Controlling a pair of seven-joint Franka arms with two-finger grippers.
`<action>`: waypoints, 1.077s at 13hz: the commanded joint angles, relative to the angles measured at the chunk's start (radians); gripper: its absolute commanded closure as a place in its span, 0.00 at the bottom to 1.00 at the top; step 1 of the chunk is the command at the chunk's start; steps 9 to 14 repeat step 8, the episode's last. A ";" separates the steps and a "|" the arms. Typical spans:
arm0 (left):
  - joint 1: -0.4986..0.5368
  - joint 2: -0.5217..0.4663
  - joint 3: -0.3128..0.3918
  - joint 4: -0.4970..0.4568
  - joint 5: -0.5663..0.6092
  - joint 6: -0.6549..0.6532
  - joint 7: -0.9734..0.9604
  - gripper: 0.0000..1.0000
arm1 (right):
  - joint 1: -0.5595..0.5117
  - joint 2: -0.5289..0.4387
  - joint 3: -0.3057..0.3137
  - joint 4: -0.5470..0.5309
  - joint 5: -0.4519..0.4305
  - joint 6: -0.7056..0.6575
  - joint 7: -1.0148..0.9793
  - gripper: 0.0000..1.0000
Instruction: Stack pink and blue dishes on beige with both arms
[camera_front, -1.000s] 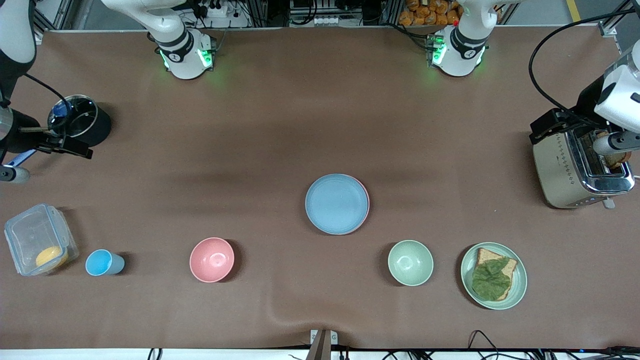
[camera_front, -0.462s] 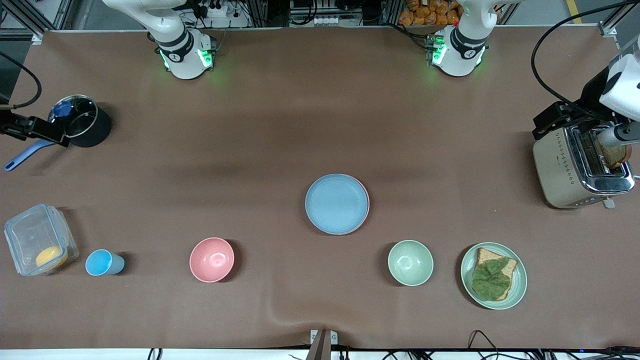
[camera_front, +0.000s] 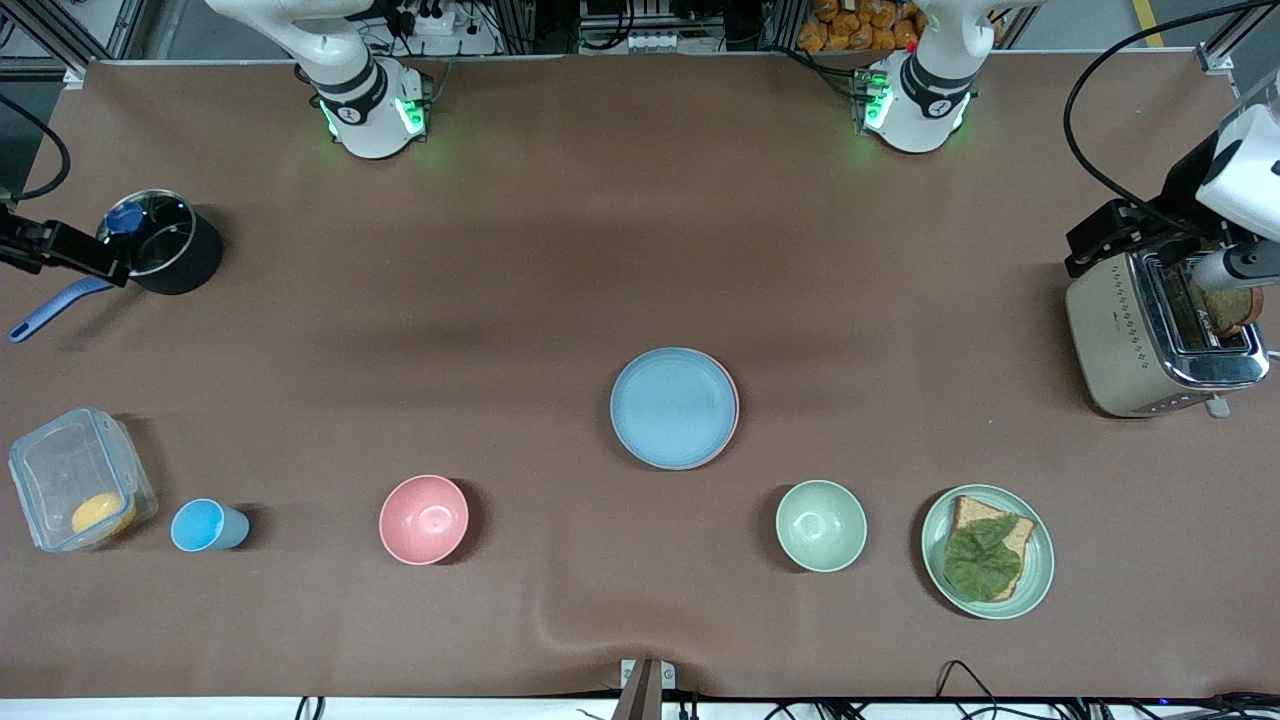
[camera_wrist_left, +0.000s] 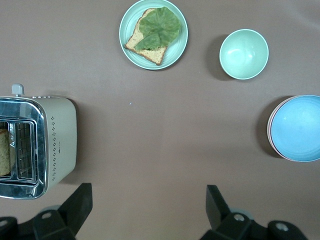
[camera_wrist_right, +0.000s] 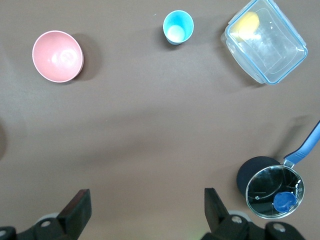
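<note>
Brown table: left hand over toaster, right hand near pot, both spread apart.

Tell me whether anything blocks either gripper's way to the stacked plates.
Nothing visible does. The blue plate already lies on the pink plate mid-table, with bare cloth around them. The left gripper hangs open over the toaster end, the right gripper open over the pot end.
</note>
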 joint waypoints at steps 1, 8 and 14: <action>0.007 -0.003 -0.002 0.007 -0.023 -0.015 0.012 0.00 | -0.032 -0.005 0.037 0.006 -0.013 0.029 0.010 0.00; -0.007 0.000 -0.002 0.011 -0.015 -0.016 0.019 0.00 | -0.016 0.005 0.040 0.007 -0.020 0.032 0.010 0.00; -0.007 0.000 -0.002 0.011 -0.015 -0.016 0.019 0.00 | -0.016 0.005 0.040 0.007 -0.020 0.032 0.010 0.00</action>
